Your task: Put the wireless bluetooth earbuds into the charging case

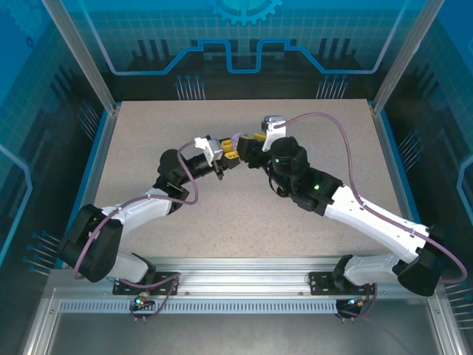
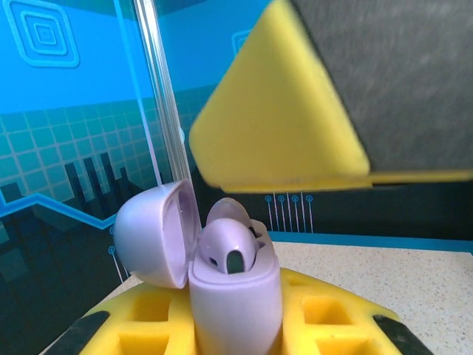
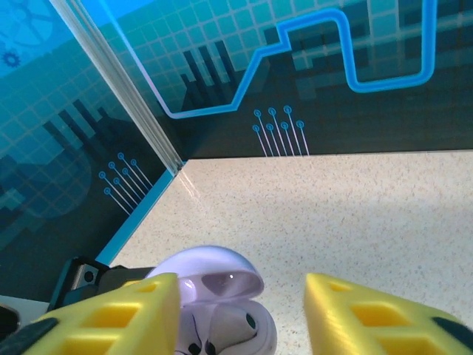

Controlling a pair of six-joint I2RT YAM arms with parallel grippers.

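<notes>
Standing open above the table (image 1: 148, 126), the lavender charging case (image 2: 236, 296) is clamped by its base in the left gripper (image 2: 236, 334); a lavender earbud (image 2: 230, 250) sits in one well; the right gripper (image 3: 244, 318) straddles the case, jaws apart, empty. Seating looks done, I'd say; next it must lift away clear of the lid (image 2: 155, 235); the second well I cannot make out.

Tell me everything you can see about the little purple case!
The lavender case looks like smooth glossy plastic, rounded. Its lid is hinged open to one side, and a lavender earbud sits inside. It stands upright above the table, clamped between the left gripper's yellow jaws. The right gripper's open jaws hover close around its top.
</notes>
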